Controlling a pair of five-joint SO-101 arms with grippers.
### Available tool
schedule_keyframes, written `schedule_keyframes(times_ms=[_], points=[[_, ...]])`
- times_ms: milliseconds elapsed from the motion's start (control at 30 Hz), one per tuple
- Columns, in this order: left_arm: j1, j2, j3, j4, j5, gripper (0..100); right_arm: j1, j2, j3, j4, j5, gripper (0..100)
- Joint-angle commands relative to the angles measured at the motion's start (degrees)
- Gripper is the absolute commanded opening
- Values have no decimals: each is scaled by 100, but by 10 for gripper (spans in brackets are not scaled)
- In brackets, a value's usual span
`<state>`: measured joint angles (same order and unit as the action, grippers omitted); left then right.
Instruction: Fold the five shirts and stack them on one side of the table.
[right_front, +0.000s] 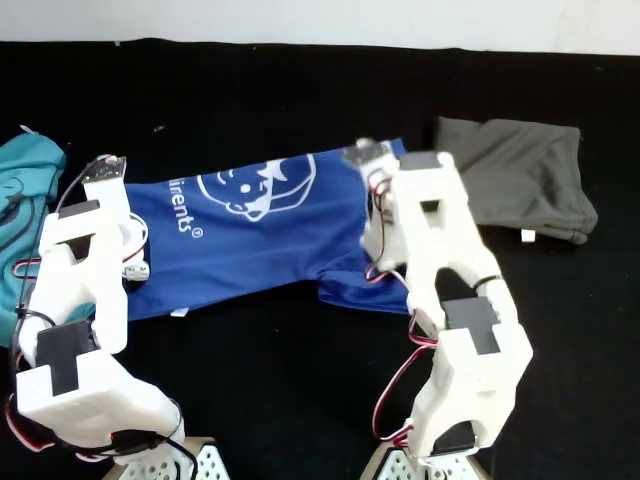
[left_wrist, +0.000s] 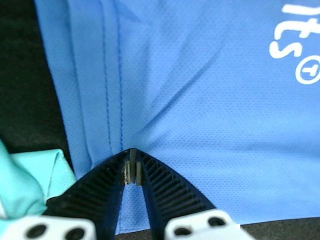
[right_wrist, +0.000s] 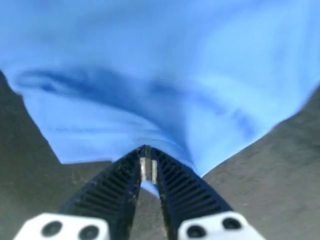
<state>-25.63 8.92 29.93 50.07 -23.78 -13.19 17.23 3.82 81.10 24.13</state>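
A blue shirt (right_front: 255, 230) with white print lies spread across the middle of the black table (right_front: 300, 380). My left gripper (left_wrist: 132, 170) is shut on the blue shirt (left_wrist: 200, 110) at its hemmed edge, at the shirt's left end in the high view. My right gripper (right_wrist: 148, 167) is shut on a fold of the blue shirt (right_wrist: 165, 75), at the shirt's right end under the right arm (right_front: 430, 230). A teal shirt (right_front: 25, 200) lies bunched at the table's left edge, and its corner (left_wrist: 30, 175) shows beside my left gripper. A grey shirt (right_front: 520, 180) lies folded at the back right.
Red and black cables (right_front: 395, 390) hang along the right arm near its base. The black table in front of the blue shirt, between the two arm bases, is bare. A white wall strip (right_front: 320, 20) runs behind the table's far edge.
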Motion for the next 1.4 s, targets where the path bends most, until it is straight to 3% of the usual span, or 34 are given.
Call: schedule_keyframes(times_ms=[0, 267, 367, 500, 667, 933, 1100, 1367], points=[[-48, -22, 13, -176, 18, 8, -48, -374, 198, 224, -35, 6], [-48, -22, 13, -176, 18, 8, -57, -558, 180, 1209, 264, 6], [-48, -22, 13, -176, 18, 8, -57, -1033, 180, 1121, 290, 6], [-48, -22, 13, -176, 18, 8, -198, -1464, 233, 268, 237, 6], [-48, -22, 13, -176, 18, 8, -725, -1068, 523, -488, -132, 6], [-48, -22, 13, -176, 18, 8, -1420, -462, 629, -462, -149, 6], [-48, -22, 13, -176, 18, 8, -1692, -778, 620, 198, -114, 6], [-48, -13, 13, -176, 18, 8, -1253, -1631, 629, 374, -105, 9]])
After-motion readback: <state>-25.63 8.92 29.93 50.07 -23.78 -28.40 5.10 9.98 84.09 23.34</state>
